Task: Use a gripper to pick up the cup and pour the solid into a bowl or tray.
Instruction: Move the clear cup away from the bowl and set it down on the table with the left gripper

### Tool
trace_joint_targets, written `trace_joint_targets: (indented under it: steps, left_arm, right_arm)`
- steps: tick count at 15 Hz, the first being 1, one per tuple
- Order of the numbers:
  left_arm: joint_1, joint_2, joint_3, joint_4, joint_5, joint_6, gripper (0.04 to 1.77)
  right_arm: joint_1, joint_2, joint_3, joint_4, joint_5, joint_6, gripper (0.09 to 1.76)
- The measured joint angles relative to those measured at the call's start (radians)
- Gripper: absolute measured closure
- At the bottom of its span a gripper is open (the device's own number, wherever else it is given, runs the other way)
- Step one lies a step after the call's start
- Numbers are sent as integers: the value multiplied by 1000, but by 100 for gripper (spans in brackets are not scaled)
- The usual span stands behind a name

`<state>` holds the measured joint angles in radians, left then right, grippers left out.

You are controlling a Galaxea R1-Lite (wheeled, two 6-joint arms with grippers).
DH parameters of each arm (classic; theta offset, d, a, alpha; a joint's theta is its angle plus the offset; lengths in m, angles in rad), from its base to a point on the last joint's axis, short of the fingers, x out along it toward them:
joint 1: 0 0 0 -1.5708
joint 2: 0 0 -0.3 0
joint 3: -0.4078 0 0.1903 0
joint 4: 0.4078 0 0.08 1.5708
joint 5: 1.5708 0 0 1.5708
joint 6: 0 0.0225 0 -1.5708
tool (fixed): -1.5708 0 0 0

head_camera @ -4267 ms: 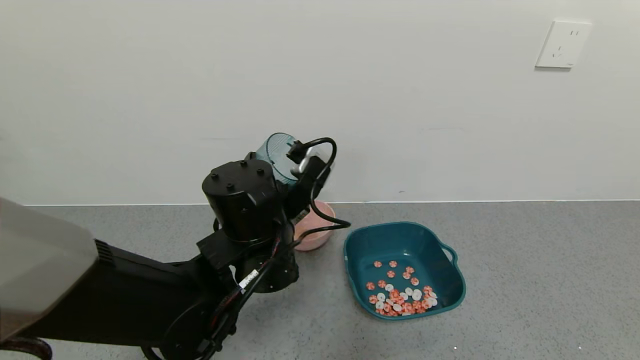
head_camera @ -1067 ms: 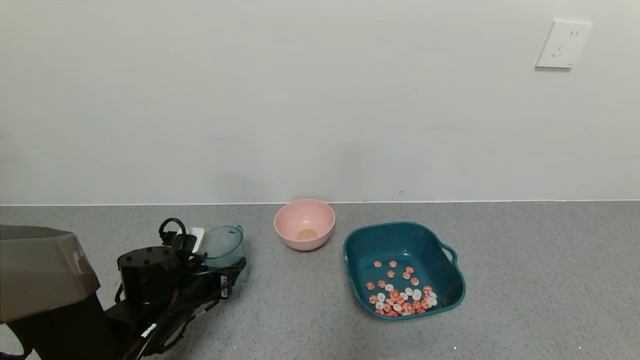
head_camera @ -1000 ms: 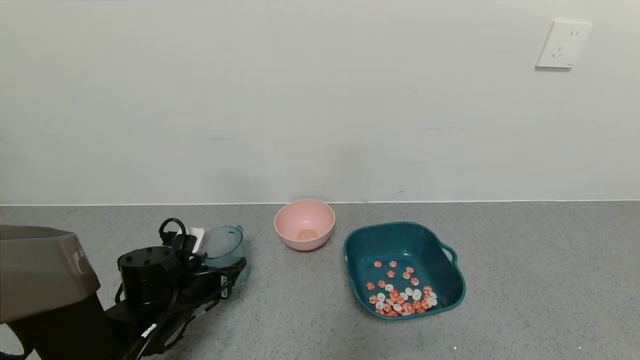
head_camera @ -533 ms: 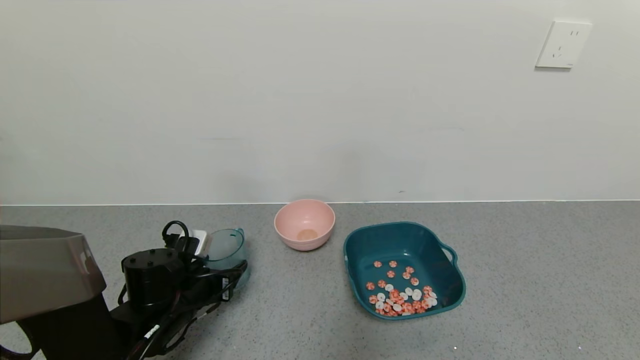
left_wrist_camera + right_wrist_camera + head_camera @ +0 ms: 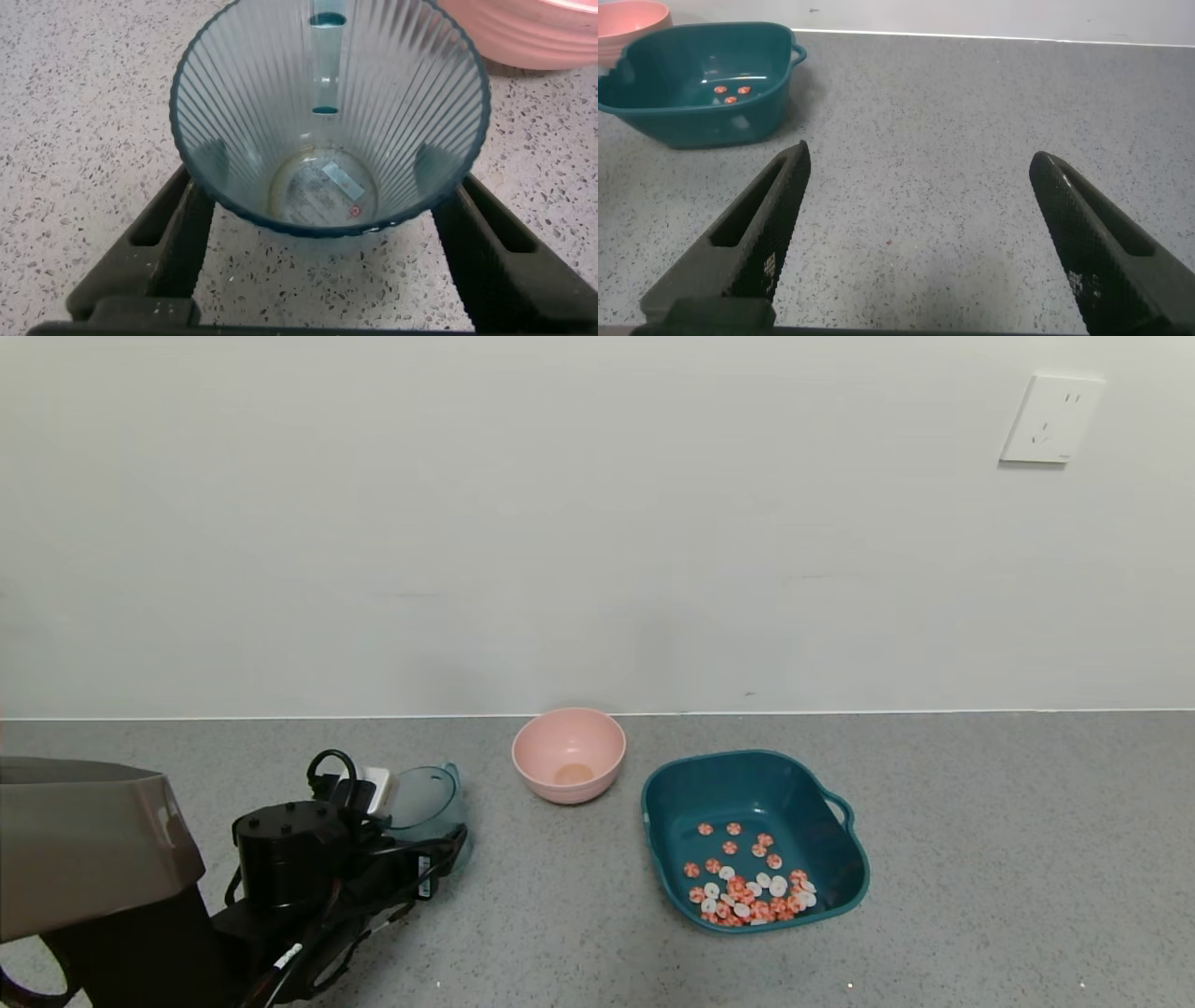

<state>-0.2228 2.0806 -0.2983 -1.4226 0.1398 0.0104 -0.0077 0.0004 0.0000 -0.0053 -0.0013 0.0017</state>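
The blue-green ribbed cup [image 5: 425, 803] stands upright and empty on the grey counter at the left. My left gripper [image 5: 415, 840] is around it. In the left wrist view its fingers [image 5: 187, 224] stand open on both sides of the cup [image 5: 327, 112]. The orange-red and white discs [image 5: 747, 894] lie in the near part of the dark teal tray [image 5: 747, 758] at the centre right. My right gripper [image 5: 920, 196] is open and empty, low over bare counter. It sees the tray [image 5: 691, 117] and a few discs [image 5: 729, 91] far off. It is out of the head view.
A pink bowl [image 5: 569, 756] sits between cup and tray near the wall, and its rim shows just beyond the cup in the left wrist view [image 5: 533, 37]. A wall socket [image 5: 1050, 418] is at the upper right. The counter [image 5: 980, 859] stretches right of the tray.
The left arm has brought the cup down from above the pink bowl to the counter at the left. In the last second arm and cup have shifted slightly right.
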Motion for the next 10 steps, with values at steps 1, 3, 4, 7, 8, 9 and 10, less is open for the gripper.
trace_joint_targets:
  steps: [1, 3, 4, 7, 8, 9, 10]
  left_arm:
    - [-1, -1, 1, 0, 0, 0, 27]
    - [-1, -7, 11, 0, 0, 3, 23]
    - [-2, -16, 23, 0, 0, 5, 21]
    - [-6, -56, 69, 0, 7, 7, 18]
    - [-6, -77, 88, 0, 11, 6, 17]
    - [-6, -99, 104, 0, 12, 4, 16]
    - [-6, -131, 128, 0, 14, 3, 15]
  right_arm:
    - [0, 0, 0, 0, 0, 0, 14]
    - [0, 0, 0, 0, 0, 0, 14]
    - [0, 0, 0, 0, 0, 0, 14]
    - [0, 0, 0, 0, 0, 0, 14]
    - [0, 0, 0, 0, 0, 0, 14]
    - [0, 0, 0, 0, 0, 0, 14]
    - [0, 0, 0, 0, 0, 0, 14]
